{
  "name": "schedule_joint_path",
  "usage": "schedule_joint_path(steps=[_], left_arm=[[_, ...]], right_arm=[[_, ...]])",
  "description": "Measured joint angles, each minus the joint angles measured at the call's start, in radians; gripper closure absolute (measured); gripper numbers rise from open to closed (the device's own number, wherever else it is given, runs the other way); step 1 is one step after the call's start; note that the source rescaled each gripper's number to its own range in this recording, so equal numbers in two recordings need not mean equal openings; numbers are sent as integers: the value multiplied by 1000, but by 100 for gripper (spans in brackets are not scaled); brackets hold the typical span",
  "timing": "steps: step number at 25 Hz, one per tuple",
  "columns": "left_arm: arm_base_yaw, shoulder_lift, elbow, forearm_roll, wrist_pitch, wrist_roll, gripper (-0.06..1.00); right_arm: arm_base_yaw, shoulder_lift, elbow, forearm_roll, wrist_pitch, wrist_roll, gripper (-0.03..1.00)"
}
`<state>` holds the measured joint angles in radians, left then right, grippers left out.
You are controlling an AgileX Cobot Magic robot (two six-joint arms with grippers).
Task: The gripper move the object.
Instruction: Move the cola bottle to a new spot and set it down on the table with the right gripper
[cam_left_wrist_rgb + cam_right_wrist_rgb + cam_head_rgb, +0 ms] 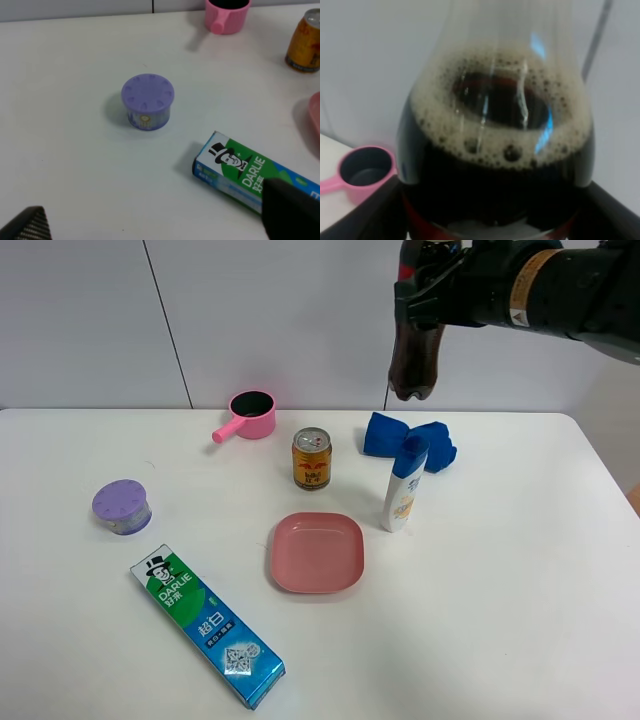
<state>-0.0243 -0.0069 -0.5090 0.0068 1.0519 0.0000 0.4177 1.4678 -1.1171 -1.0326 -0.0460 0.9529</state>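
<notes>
- Gripping a tall clear plastic cola bottle, foamy dark drink inside: right gripper clamped on it, above white table.
- Left gripper: black jaws spread wide.

DARLIE in white on the green-blue toothpaste box left of the pink plate, top-hatted man logo beside it, 超白 further along, remaining print unreadable

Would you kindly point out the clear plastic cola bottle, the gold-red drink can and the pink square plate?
clear plastic cola bottle [412,365]: exterior high view, dark lower body.
gold-red drink can [311,462]: exterior high view, side wall.
pink square plate [316,552]: exterior high view, bare centre.
</notes>
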Motion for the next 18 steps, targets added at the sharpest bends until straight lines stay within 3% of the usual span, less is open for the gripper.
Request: schedule_joint_path(steps=[10,18], left_arm=[[0,0,0,0,0,0,-6],[0,0,0,0,0,0,-6]], right_arm=[[166,102,-97,9,31,19,97],[188,110,-110,64,32,19,97]])
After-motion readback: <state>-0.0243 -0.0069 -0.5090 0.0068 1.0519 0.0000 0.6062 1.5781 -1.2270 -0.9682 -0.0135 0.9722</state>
